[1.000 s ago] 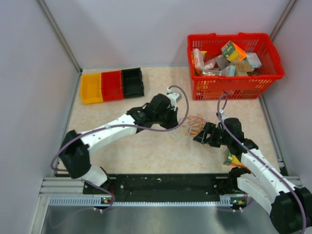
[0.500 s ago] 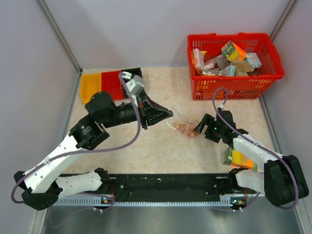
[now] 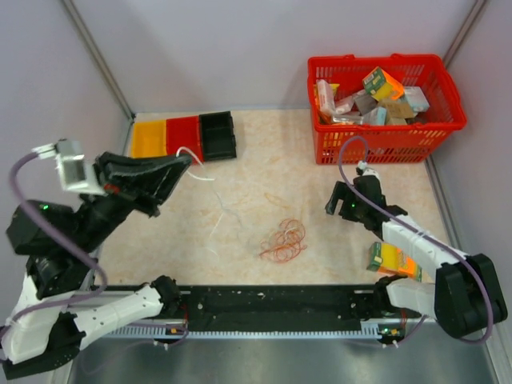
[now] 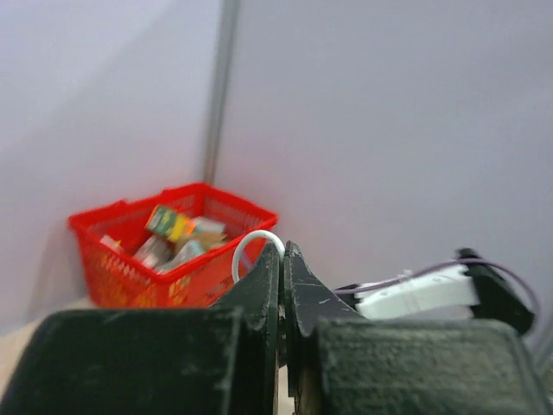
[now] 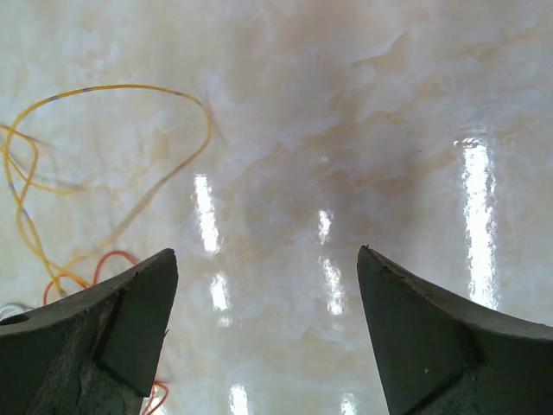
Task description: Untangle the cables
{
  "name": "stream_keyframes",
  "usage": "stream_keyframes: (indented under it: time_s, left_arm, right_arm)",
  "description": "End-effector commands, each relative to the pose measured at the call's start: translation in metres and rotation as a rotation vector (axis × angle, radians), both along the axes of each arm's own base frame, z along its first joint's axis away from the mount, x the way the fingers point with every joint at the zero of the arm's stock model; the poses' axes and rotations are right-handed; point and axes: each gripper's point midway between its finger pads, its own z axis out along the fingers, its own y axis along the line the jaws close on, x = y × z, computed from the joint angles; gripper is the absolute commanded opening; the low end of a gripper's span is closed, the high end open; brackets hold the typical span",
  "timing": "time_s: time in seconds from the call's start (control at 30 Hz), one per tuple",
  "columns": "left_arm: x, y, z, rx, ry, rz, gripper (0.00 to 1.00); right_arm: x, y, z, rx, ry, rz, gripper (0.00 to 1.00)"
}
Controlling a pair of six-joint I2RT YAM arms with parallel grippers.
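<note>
White cable [image 3: 204, 176] is pinched in the left gripper [image 3: 182, 160], whose fingers are pressed together on a small loop of it, held high over the desk's left edge. The rest trails down toward the orange and red cables [image 3: 282, 240], which lie in a snarl near the middle of the desk. The right gripper [image 3: 340, 204] hangs spread and empty beside that snarl, toward the right edge. To my eye the pull should be slow and go toward the far left corner, while the right gripper comes down to pin the heap so the white strand slides out and does not drag it. A red basket [image 3: 384, 142] in the far right corner is heaped with cartons and packets [image 3: 376, 100]. I see nothing in the row of small bins [image 3: 186, 120] at the far left.
</note>
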Motion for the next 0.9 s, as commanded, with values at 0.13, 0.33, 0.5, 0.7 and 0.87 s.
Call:
stream_keyframes:
  time_s: [0.13, 0.33, 0.5, 0.7, 0.87]
  left_arm:
    - [0.106, -0.043, -0.082, 0.219, 0.308, 0.295, 0.00]
    - [0.102, -0.047, -0.073, 0.214, 0.284, 0.269, 0.00]
    - [0.098, -0.039, -0.067, 0.196, 0.281, 0.272, 0.00]
    - [0.089, -0.037, -0.058, 0.167, 0.265, 0.240, 0.00]
    - [0.087, -0.019, -0.048, 0.155, 0.239, 0.299, 0.00]
  right_arm:
    - [-0.026, 0.070, 0.073, 0.026, -0.260, 0.486, 0.84]
    - [-0.076, 0.162, 0.125, 0.202, -0.573, 0.890, 0.86]
    - [-0.062, 0.193, 0.134, 0.236, -0.660, 0.897, 0.86]
    - [-0.048, 0.223, 0.113, 0.241, -0.527, 0.857, 0.66]
    - [-0.034, 0.201, 0.077, 0.168, -0.418, 0.676, 0.00]
